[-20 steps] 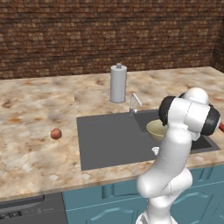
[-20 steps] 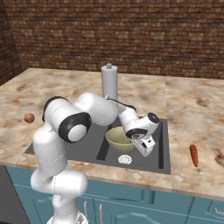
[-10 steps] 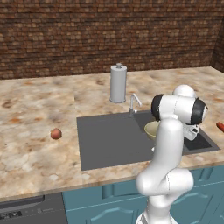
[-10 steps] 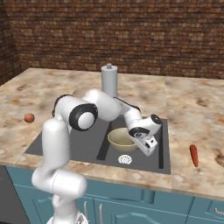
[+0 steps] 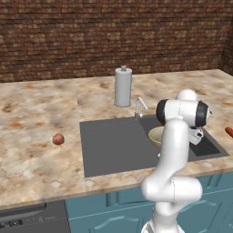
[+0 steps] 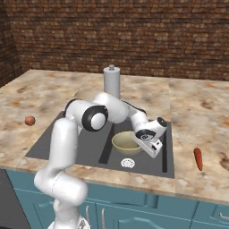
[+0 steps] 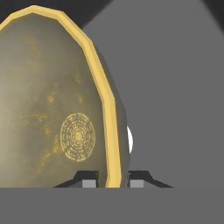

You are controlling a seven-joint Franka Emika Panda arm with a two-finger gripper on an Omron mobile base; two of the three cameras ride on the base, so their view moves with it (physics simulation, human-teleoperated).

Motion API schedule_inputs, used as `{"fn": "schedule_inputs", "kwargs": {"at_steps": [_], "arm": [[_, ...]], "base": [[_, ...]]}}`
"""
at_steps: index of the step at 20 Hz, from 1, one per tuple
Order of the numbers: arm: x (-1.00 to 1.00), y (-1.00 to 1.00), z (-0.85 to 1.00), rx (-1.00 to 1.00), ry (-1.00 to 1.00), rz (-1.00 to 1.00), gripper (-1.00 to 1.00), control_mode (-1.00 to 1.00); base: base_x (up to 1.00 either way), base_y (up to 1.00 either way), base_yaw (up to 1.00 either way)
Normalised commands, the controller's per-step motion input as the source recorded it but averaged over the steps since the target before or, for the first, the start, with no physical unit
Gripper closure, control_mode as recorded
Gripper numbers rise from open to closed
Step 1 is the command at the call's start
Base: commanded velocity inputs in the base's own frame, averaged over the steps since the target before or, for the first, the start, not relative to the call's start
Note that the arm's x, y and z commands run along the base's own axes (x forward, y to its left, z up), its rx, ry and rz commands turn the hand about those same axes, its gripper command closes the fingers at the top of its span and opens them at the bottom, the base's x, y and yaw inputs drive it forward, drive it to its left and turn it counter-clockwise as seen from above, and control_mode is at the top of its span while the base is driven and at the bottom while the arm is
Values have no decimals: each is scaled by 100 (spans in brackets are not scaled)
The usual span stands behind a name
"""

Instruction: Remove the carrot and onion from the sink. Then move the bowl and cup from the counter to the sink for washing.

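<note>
Right base view: marbled counter [image 6: 192, 112] under brick wall [image 6: 134, 36], gripper [image 7: 113, 178] jaws pinching bowl [image 6: 126, 142] rim over sink [image 6: 67, 141]

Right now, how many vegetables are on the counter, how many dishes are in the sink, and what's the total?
Vegetables on the counter: 2, the onion and the carrot
Dishes in the sink: 1, the bowl
Total: 3

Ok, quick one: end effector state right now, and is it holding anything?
End effector: closed on the rim of the bowl, one finger inside and one outside, holding it over the sink.
</note>
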Motion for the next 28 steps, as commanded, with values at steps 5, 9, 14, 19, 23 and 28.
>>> {"fn": "schedule_inputs", "kwargs": {"at_steps": [5, 9, 14, 19, 23, 28], "arm": [[31, -1, -27, 0, 0, 6, 100, -100], [30, 0, -29, 0, 0, 4, 100, -100], [30, 0, -28, 1, 0, 2, 100, -100], [31, -2, -26, 2, 0, 4, 100, -100], [30, 0, -28, 3, 0, 3, 100, -100], [27, 0, -28, 3, 0, 3, 100, -100]], "base": [[0, 0, 0], [0, 0, 0], [0, 0, 0], [0, 0, 0], [0, 0, 0], [0, 0, 0]]}}
